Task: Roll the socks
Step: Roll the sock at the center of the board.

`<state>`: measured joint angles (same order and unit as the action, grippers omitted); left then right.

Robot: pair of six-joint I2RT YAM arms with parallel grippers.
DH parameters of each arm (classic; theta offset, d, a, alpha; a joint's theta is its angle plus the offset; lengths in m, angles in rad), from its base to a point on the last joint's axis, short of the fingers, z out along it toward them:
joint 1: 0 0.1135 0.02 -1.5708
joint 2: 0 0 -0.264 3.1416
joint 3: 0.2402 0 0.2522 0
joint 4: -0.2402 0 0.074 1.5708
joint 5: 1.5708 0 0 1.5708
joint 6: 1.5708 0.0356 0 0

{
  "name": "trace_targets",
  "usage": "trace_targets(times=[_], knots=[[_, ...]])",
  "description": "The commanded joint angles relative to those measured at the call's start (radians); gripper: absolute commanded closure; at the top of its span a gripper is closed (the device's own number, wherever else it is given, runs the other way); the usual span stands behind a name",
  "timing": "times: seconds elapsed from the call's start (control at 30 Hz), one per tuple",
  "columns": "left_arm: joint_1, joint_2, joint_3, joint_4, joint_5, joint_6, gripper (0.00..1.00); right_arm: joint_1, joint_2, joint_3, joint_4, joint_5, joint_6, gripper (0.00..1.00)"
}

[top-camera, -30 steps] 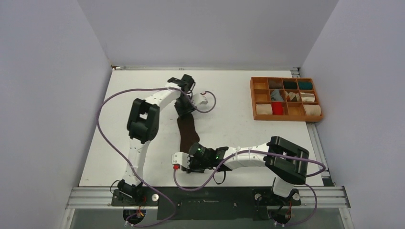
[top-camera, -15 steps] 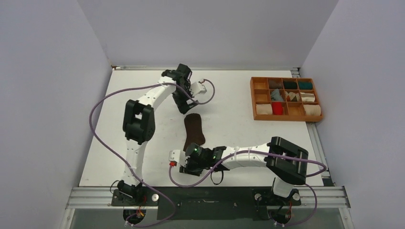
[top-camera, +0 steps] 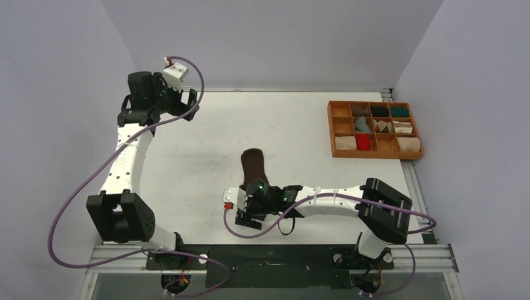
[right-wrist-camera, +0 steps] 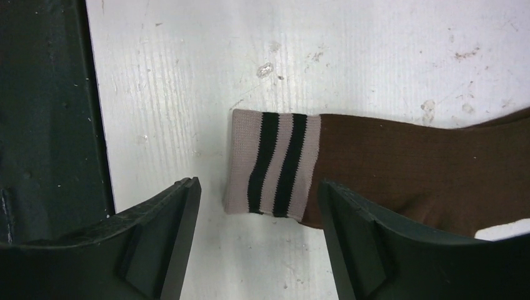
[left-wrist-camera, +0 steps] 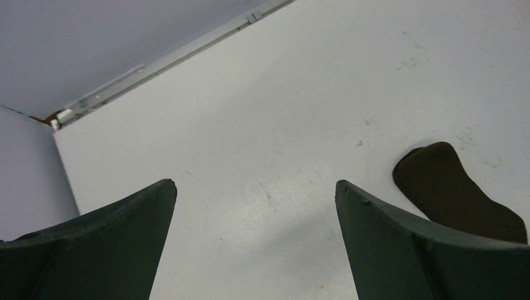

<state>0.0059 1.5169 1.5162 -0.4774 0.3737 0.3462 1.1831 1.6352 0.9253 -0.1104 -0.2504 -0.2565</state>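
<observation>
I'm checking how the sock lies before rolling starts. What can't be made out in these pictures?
- Top view: the brown sock has its striped cuff hidden under the right arm.
- Right wrist view: its toe end is cut off by the right edge.
- Left wrist view: its cuff end is hidden behind a finger of the left gripper.
- Top view: the wooden tray's contents are too small to identify.

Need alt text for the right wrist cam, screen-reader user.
A dark brown sock lies flat on the white table, its pale cuff with two black stripes showing between the spread fingers of the open right claw. A dark strip borders the table at the picture's left.
</observation>
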Motion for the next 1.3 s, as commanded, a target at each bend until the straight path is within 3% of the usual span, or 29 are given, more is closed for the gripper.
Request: trace_targets(times=[0.0,0.2,0.37,0.43,0.5,0.6,0.67,0.73,0.93,1.27], knots=[[0.022,-0.064,-0.168,-0.013,0.223,-0.039,0.04,0.015,0.056,0.017,0.003,0.036,0.011,0.31],[0.023,-0.141,-0.303,-0.301,0.280,0.178,0.02,0.021,0.129,0.023,-0.023,0.061,0.025,0.42],[0.023,-0.161,-0.353,-0.499,0.368,0.306,0.01,0.008,0.159,0.021,-0.010,0.073,0.073,0.79],[0.023,-0.165,-0.369,-0.575,0.427,0.381,0.07,-0.022,0.161,0.027,-0.005,0.019,0.115,0.90],[0.018,-0.170,-0.385,-0.645,0.478,0.475,0.10,-0.104,0.161,0.036,0.013,-0.114,0.196,0.95],[0.003,-0.170,-0.396,-0.777,0.550,0.678,0.13,-0.225,0.178,0.023,0.116,-0.430,0.366,0.95],[-0.063,-0.170,-0.403,-0.846,0.568,0.845,0.14,-0.302,0.223,0.011,0.223,-0.638,0.507,0.95],[-0.135,-0.182,-0.427,-0.816,0.531,0.921,0.14,-0.359,0.289,0.018,0.266,-0.767,0.614,0.95],[-0.398,-0.185,-0.538,-0.439,0.258,0.791,0.16,-0.433,0.470,0.119,0.263,-0.949,0.685,0.95],[-0.569,-0.107,-0.703,-0.077,0.115,0.739,0.17,-0.492,0.623,0.301,0.120,-0.996,0.611,0.95]])
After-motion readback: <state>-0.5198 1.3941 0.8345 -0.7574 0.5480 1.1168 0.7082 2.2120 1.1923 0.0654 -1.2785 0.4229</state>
